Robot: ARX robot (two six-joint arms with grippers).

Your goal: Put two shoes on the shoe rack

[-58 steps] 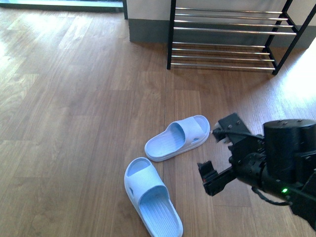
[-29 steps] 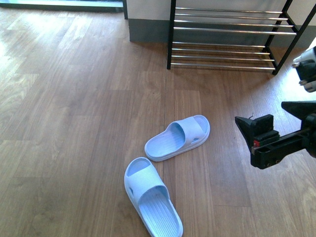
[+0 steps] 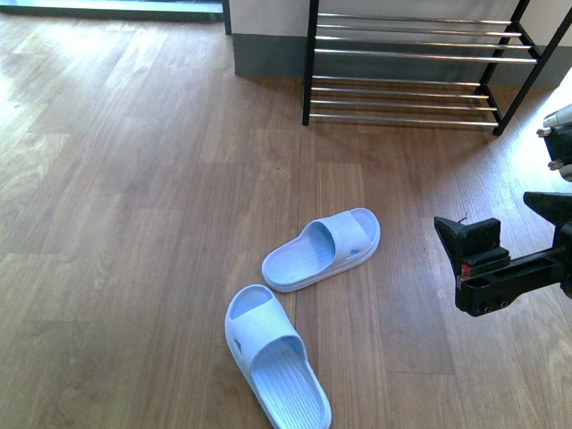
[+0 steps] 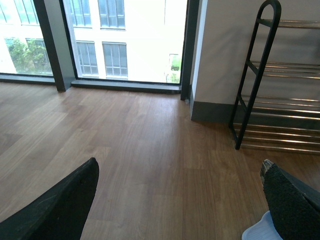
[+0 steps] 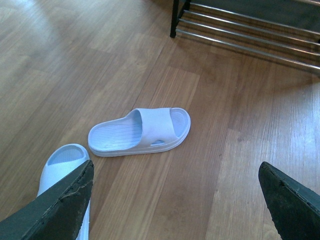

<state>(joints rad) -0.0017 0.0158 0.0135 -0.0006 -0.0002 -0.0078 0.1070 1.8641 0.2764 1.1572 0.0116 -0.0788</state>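
Daylight is streaming through the tall window (image 4: 120, 40), which is blowing out almost to white — the wooden floor (image 3: 134, 179) is carrying a pale sheen at its far edges. Chrome rods (image 3: 411, 54) on the shoe rack (image 3: 310, 71) are glinting. Soft shadows are hugging the sandals (image 5: 140, 132); on the left tool (image 4: 178, 165) the fingers (image 4: 60, 210) are reading nearly black.

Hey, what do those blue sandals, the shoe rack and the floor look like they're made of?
Sandals: likely moulded foam or rubber, since each looks like one piece, matte pale blue with a ribbed footbed.
Shoe rack: seemingly metal, with black painted side frames and shiny chrome-looking rods that reflect light.
Floor: wood or wood-look laminate, showing plank seams, grain and a soft sheen.
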